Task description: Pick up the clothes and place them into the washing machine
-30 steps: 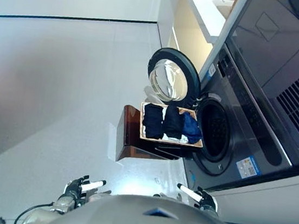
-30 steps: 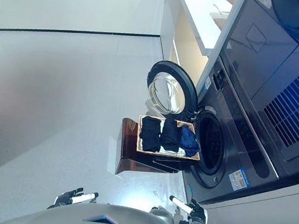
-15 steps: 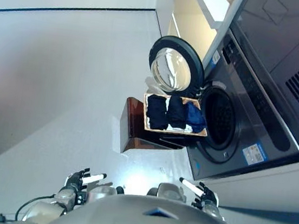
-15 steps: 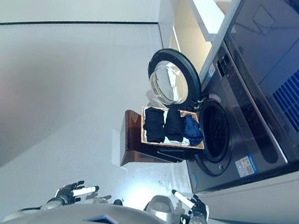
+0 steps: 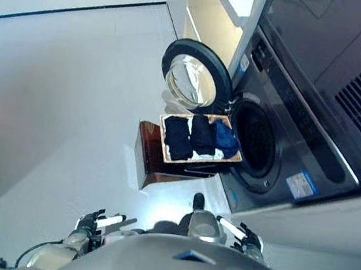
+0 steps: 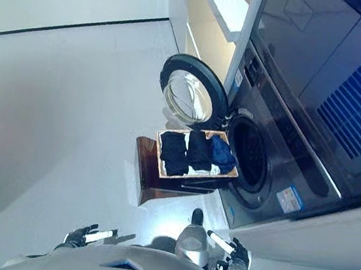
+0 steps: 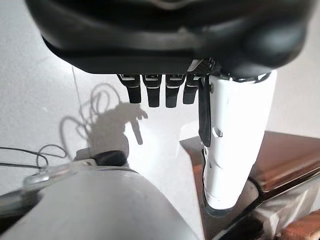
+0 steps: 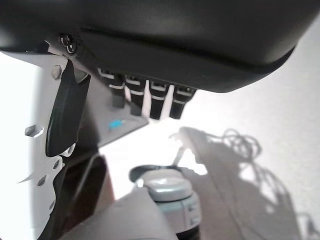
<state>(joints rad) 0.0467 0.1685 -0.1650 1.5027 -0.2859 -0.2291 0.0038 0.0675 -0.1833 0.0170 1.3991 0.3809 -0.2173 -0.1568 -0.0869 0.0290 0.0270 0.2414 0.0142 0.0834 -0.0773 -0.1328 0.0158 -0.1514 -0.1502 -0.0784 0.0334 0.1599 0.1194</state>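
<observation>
A shallow wicker basket (image 5: 199, 162) rests on a low dark brown box (image 5: 145, 162) in front of the washing machine's round opening (image 5: 252, 138). In it lie folded black clothes (image 5: 178, 139), a blue garment (image 5: 226, 140) nearest the opening, and a strip of white cloth (image 5: 205, 156). The machine's round door (image 5: 192, 81) stands open behind the basket. My left hand (image 5: 90, 223) and right hand (image 5: 249, 238) hang low, far from the basket, both open and empty. The left wrist view shows my left hand's fingers (image 7: 155, 93) relaxed, with the brown box (image 7: 292, 159) beyond. The right wrist view shows my right hand's fingers (image 8: 145, 96) relaxed.
The dark grey washing machine (image 5: 298, 143) fills the right side, with a second appliance stacked above it (image 5: 348, 57). A pale cabinet (image 5: 212, 14) stands behind the door. Light floor (image 5: 59, 107) stretches to the left of the box.
The whole picture has shifted, so the camera has moved: basket and machine now sit further left and a little larger. Both hands stay low and open.
</observation>
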